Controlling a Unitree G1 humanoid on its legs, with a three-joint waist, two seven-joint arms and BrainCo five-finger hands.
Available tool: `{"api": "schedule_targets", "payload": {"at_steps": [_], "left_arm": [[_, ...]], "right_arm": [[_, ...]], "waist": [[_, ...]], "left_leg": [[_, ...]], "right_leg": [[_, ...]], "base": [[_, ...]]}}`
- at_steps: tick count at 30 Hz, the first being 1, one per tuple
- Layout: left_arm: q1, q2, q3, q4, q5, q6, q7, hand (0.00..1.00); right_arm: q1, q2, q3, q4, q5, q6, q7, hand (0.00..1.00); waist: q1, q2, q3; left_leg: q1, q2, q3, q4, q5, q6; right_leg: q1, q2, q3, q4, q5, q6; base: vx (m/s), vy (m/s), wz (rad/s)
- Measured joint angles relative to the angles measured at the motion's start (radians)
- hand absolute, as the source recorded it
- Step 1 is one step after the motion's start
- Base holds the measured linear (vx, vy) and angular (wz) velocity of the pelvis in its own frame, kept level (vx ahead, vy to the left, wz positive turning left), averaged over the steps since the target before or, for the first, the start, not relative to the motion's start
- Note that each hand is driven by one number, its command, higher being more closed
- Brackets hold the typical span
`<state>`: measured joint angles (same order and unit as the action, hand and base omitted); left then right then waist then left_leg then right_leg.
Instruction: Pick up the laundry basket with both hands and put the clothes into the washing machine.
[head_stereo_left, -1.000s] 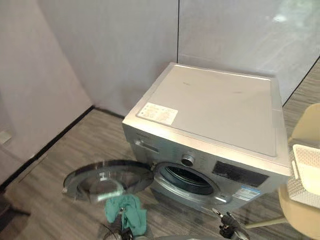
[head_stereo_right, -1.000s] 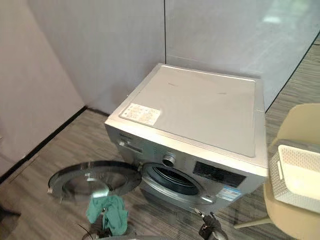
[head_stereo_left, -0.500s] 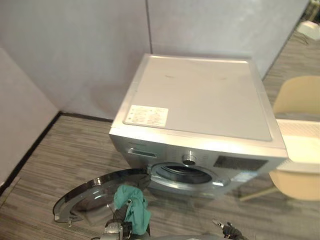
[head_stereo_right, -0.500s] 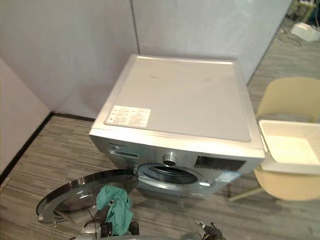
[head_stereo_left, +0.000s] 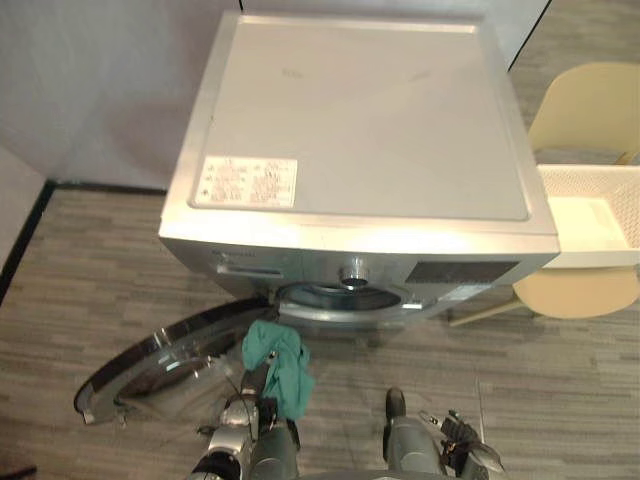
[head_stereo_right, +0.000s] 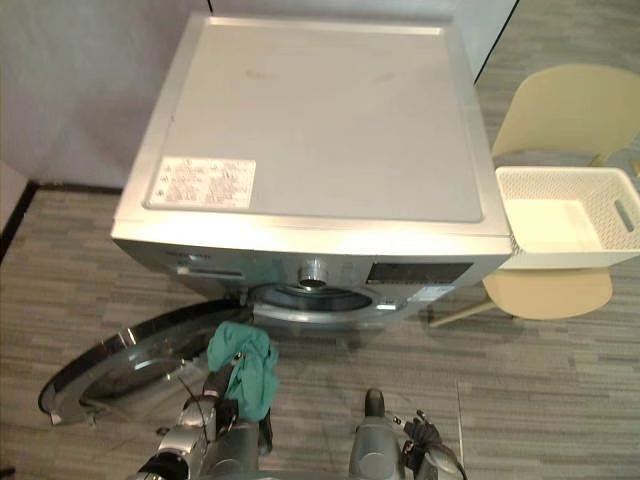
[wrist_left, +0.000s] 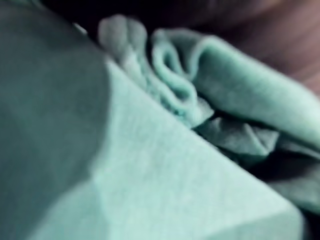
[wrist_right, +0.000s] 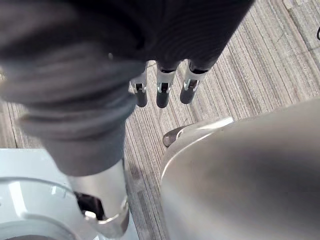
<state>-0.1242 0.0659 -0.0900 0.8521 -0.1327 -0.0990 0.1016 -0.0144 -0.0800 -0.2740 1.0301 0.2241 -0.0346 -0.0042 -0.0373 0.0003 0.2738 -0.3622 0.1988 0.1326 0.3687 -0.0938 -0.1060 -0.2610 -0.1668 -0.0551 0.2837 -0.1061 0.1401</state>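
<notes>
One silver front-loading washing machine (head_stereo_left: 360, 150) is seen, its one round glass door (head_stereo_left: 160, 365) swung open. One cream chair (head_stereo_left: 590, 110) bears one white perforated plastic laundry basket (head_stereo_right: 565, 215), empty. One teal cloth (head_stereo_left: 278, 365) is carried at the left hand (head_stereo_left: 250, 385); its grip cannot be told. The right hand (wrist_right: 162, 92) hangs released. Loading is judged in hand: the cloth must next be pushed into the drum

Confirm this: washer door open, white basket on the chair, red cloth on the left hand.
Not red: the cloth on the left hand is teal, as the left eye view shows. Washer door open and white basket on the chair are right.
</notes>
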Motion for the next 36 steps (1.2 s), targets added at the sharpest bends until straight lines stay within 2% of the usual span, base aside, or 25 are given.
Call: {"api": "schedule_targets", "payload": {"at_steps": [1, 4, 10, 15, 21, 23, 31, 36], "left_arm": [[-0.028, -0.008, -0.023, -0.026, -0.014, -0.004, 0.009, 1.00], [-0.089, -0.033, -0.087, -0.079, -0.018, -0.007, 0.012, 1.00], [-0.253, -0.075, -0.164, -0.184, -0.036, -0.005, 0.051, 1.00], [-0.416, -0.087, -0.139, -0.200, -0.066, -0.007, 0.103, 1.00], [-0.528, -0.083, -0.082, -0.192, -0.102, -0.002, 0.146, 1.00], [-0.580, -0.065, -0.048, -0.187, -0.103, 0.006, 0.160, 1.00], [-0.920, 0.123, 0.105, -0.138, -0.182, 0.004, 0.193, 1.00], [-0.989, 0.220, 0.101, -0.132, -0.236, 0.006, 0.210, 1.00]], "right_arm": [[-0.001, -0.002, 0.002, -0.028, 0.009, -0.003, -0.008, 0.00], [-0.004, -0.002, 0.026, -0.085, 0.054, -0.013, -0.020, 0.00], [-0.038, 0.028, 0.089, -0.223, 0.130, -0.032, -0.069, 0.00], [-0.055, 0.032, 0.137, -0.316, 0.166, -0.055, -0.095, 0.00], [-0.129, 0.025, 0.161, -0.358, 0.167, -0.059, -0.111, 0.00], [-0.141, 0.023, 0.171, -0.375, 0.167, -0.060, -0.121, 0.00], [-0.145, 0.034, 0.173, -0.508, 0.196, -0.099, -0.125, 0.00], [-0.137, 0.040, 0.173, -0.558, 0.220, -0.126, -0.124, 0.00]], "waist": [[0.003, 0.003, 0.022], [0.002, -0.014, 0.051], [0.002, -0.026, 0.120], [0.003, -0.039, 0.146], [0.001, -0.052, 0.198], [0.000, -0.061, 0.213], [-0.016, -0.089, 0.258], [-0.019, -0.099, 0.269]], "left_leg": [[-0.041, 0.016, -0.018, 0.048, -0.010, -0.005], [-0.146, 0.035, -0.048, 0.140, -0.039, -0.021], [-0.286, 0.068, -0.065, 0.262, -0.052, -0.027], [-0.424, 0.108, -0.074, 0.394, -0.088, -0.028], [-0.545, 0.159, -0.065, 0.498, -0.119, -0.027], [-0.574, 0.180, -0.058, 0.527, -0.131, -0.028], [-0.824, 0.230, -0.095, 0.682, -0.176, -0.012], [-0.929, 0.255, -0.104, 0.773, -0.218, 0.008]], "right_leg": [[-0.043, 0.013, -0.006, 0.067, -0.027, -0.007], [-0.168, 0.017, -0.009, 0.235, -0.100, -0.019], [-0.327, 0.024, 0.003, 0.399, -0.150, -0.022], [-0.479, 0.044, 0.026, 0.534, -0.176, -0.041], [-0.615, 0.085, 0.061, 0.612, -0.185, -0.047], [-0.651, 0.102, 0.074, 0.627, -0.184, -0.047], [-0.867, 0.142, 0.076, 0.709, -0.182, -0.046], [-0.947, 0.155, 0.084, 0.748, -0.186, -0.030]], "base": [[-0.19, -0.082, 0.17], [-0.19, -0.065, 0.11], [-0.14, -0.018, -0.04], [-0.07, -0.009, -0.16], [-0.04, -0.023, -0.29], [-0.02, -0.026, -0.37], [0.01, 0.000, -0.21], [-0.01, 0.047, -0.19]]}}
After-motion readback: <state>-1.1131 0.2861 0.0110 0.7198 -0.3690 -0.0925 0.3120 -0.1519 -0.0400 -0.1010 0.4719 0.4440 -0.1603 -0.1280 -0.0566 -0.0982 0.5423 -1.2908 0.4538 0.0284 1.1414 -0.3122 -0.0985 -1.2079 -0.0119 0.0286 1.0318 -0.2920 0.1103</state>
